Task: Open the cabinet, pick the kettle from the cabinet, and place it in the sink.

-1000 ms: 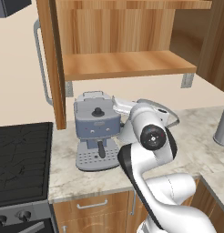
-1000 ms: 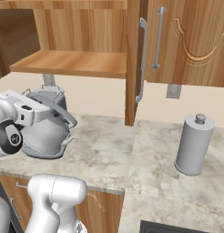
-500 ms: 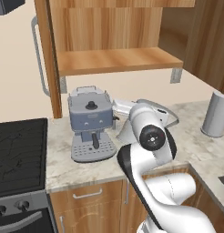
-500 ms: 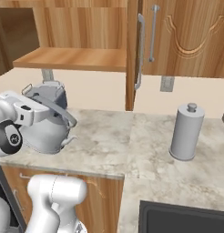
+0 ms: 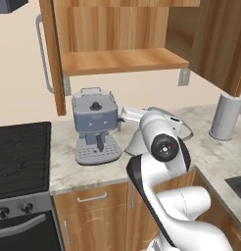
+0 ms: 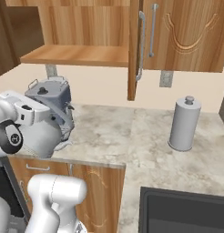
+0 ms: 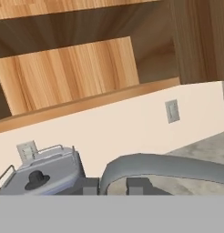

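Squat silver-grey metal kettle hangs over the marble counter, just right of the grey coffee machine. Pincer closed on its arched handle. Black recessed sink lies well right of that machine, past the counter corner.

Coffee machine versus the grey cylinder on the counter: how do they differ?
The coffee machine is boxy and blue-grey; the cylinder is round, slimmer and lighter grey. The coffee machine stands by the stovetop; the cylinder stands nearer the sink. Both stand upright on the counter, knob on top.
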### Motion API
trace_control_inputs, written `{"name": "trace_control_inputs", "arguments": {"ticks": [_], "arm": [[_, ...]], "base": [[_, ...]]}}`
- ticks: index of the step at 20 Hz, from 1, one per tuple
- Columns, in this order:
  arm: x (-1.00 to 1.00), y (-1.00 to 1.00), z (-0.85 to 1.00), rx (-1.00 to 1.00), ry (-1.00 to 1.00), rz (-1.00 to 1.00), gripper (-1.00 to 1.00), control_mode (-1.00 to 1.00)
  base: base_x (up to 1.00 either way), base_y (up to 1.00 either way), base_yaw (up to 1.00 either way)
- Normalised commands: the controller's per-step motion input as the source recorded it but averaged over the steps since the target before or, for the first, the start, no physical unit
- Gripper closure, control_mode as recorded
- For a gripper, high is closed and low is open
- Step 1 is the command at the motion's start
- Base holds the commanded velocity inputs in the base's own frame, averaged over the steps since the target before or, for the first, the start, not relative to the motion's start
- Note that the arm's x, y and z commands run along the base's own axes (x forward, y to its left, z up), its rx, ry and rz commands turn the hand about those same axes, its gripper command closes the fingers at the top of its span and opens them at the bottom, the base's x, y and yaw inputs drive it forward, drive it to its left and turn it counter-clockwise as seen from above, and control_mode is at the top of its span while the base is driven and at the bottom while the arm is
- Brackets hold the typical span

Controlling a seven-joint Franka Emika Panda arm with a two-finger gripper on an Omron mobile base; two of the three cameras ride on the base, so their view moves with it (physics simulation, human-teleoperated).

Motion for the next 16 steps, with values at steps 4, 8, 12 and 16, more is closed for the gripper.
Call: {"name": "trace_control_inputs", "arguments": {"ticks": [4,8,12,16], "arm": [[0.0,0.0,0.0,0.0,0.0,0.0,1.0,1.0],[0.0,0.0,0.0,0.0,0.0,0.0,1.0,1.0],[0.0,0.0,0.0,0.0,0.0,0.0,1.0,1.0],[0.0,0.0,0.0,0.0,0.0,0.0,1.0,1.0]], "base": [[-0.2,0.0,0.15],[-0.24,0.0,0.01],[-0.15,0.0,-0.53],[-0.08,0.0,-0.73]]}}
